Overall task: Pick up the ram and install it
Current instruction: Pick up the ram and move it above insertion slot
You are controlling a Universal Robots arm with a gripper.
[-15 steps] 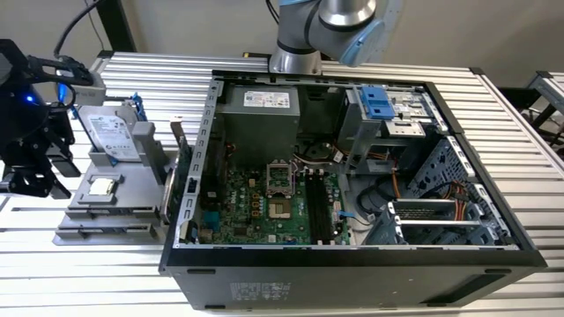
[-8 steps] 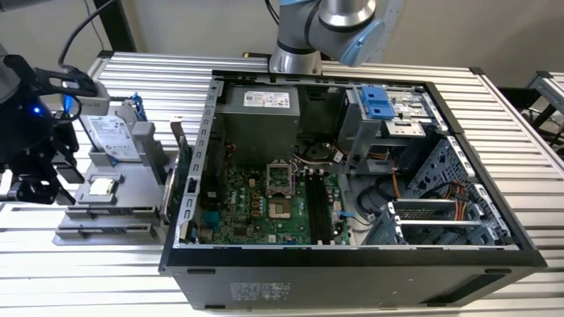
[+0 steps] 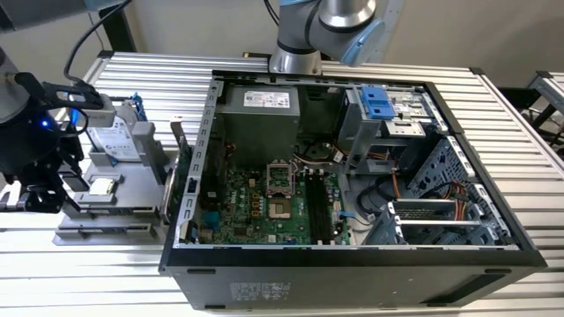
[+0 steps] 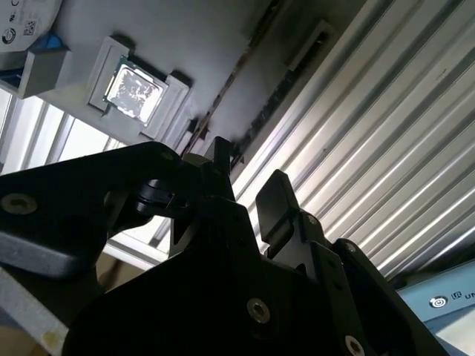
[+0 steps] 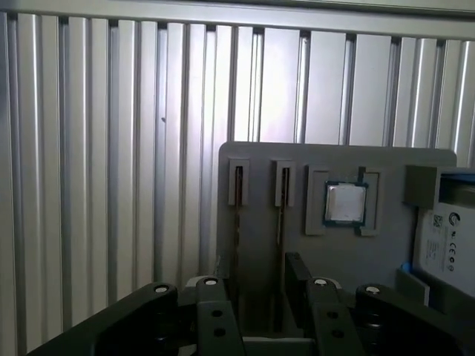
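Observation:
Two thin dark ram sticks stand edge-on in slots of a grey holder [image 5: 260, 159]; one ram [image 5: 237, 215] runs toward my fingers, the other [image 5: 280, 211] lies beside it. In the second wrist view the same ram edge [image 4: 223, 96] shows as a dark brownish line. My gripper [image 5: 256, 271] is open and hangs above the end of those slots with nothing between its fingers [image 4: 274, 193]. In the exterior view the gripper [image 3: 39, 198] sits at the left end of the holder [image 3: 123, 231].
The holder also carries a silver processor [image 5: 346, 202] and a hard drive [image 3: 115, 142]. An open computer case [image 3: 352, 254] lies at the exterior view's right, with the green motherboard [image 3: 251, 211] and long black slots [image 3: 319, 208] inside. Ribbed metal table [image 5: 111, 148] all around.

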